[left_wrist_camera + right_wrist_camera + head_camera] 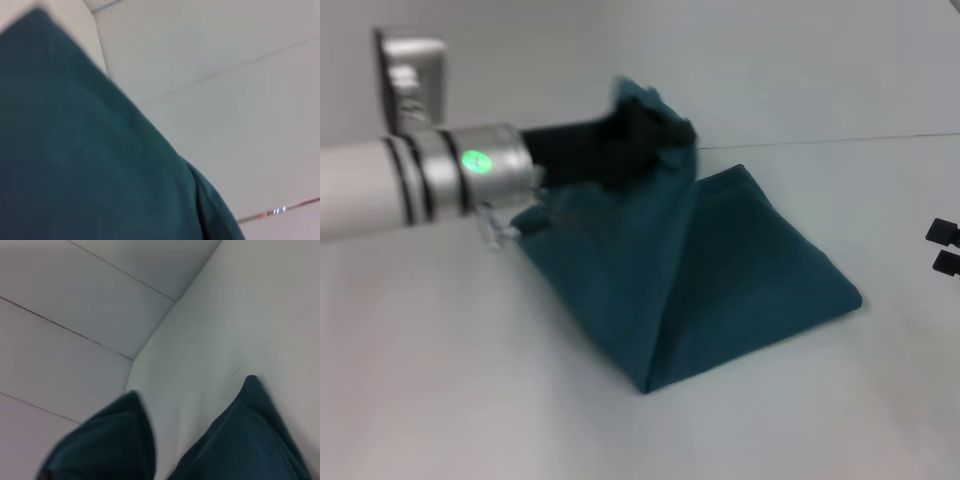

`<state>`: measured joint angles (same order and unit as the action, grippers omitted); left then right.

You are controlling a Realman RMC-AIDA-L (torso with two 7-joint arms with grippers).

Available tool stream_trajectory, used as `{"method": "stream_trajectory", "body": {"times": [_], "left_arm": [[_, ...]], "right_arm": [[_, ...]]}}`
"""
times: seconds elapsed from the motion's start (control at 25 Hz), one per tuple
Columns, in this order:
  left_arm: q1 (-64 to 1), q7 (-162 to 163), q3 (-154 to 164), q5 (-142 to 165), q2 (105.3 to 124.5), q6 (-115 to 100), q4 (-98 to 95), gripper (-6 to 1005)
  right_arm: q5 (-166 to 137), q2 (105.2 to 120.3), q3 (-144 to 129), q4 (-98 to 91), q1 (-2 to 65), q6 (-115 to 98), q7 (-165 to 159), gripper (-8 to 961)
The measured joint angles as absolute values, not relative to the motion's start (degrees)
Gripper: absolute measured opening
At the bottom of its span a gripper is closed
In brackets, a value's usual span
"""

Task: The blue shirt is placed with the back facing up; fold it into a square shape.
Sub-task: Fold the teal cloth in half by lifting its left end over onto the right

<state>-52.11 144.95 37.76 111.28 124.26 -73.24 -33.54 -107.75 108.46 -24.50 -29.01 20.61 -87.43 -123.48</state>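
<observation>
The blue shirt (pixel 720 270) lies partly folded on the white table in the head view, with one part pulled up into a peak. My left gripper (pixel 655 135), black at the end of the white and silver arm, is shut on that raised cloth above the shirt's far edge. In the left wrist view the shirt (pixel 75 150) fills the near side. The right wrist view shows the shirt (pixel 255 440) on the table and its lifted part (pixel 110 440). My right gripper (pixel 943 246) sits at the right edge of the head view, away from the shirt, its two black fingertips apart.
The white table (pixel 470 380) spreads out on all sides of the shirt. A thin seam line (pixel 840 139) runs across the table behind the shirt. No other objects show.
</observation>
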Motion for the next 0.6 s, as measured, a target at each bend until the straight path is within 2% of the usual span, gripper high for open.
{"method": "stream_trajectory", "body": {"times": [0.28,0.6], "left_arm": [[-57.04,138.57,45.89,107.16,124.56,-61.50,-20.37,39],[-58.05,136.65,48.41,103.13,124.71,-60.45,-17.84,39]], "right_arm": [[-108.07,108.46,-24.52,-28.74,20.72,-87.36,-123.39,806],[-109.17,108.46,-24.52,-28.74,21.11,-86.96,-123.39,806]]}}
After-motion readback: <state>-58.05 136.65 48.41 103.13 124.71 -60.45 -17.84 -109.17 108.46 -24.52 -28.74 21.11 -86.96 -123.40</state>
